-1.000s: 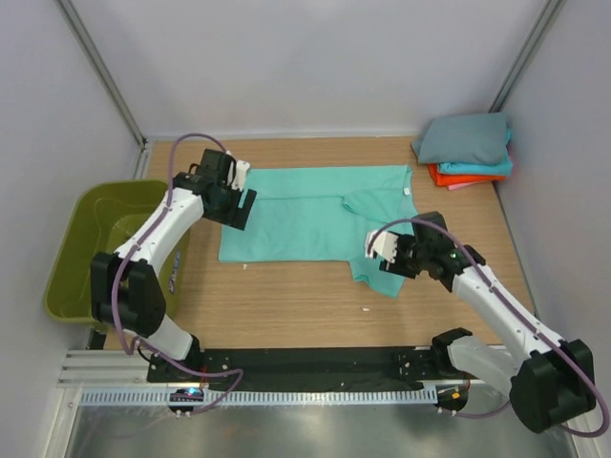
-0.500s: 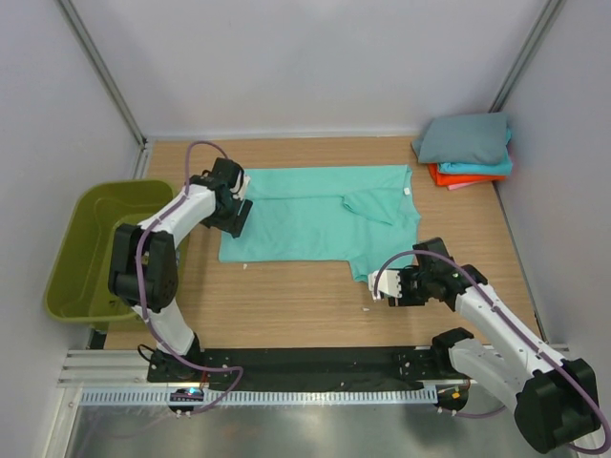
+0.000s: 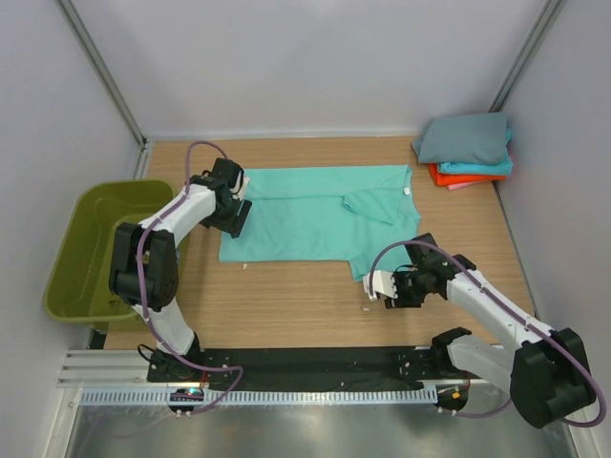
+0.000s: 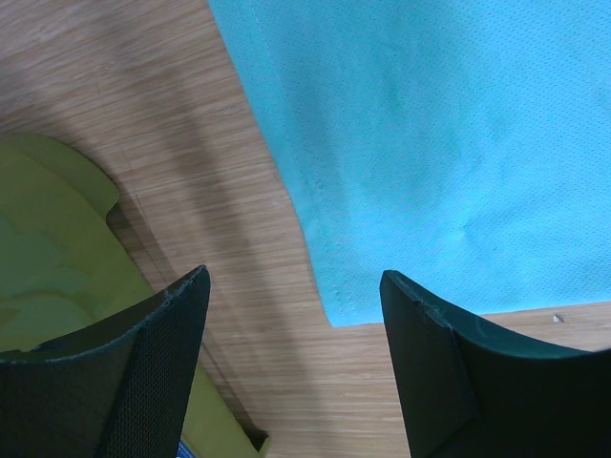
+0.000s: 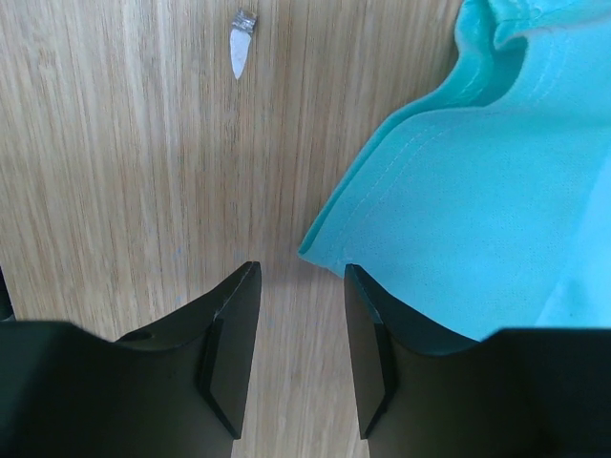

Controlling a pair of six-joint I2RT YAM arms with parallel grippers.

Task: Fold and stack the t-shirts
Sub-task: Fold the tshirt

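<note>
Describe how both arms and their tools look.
The left arm and right arm have white links and black joints, each trailed by a looping mauve cable. The left tool and right tool each end in two black wedge-shaped fingers. No legible markings.

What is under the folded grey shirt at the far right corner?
A cyan shirt, then an orange-red shirt; only their edges show. The grey shirt covers the rest.

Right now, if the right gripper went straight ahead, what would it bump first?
Probably the corner of the mint t-shirt, just ahead of the open right gripper, with the wooden table beneath. Depth is unclear.
</note>
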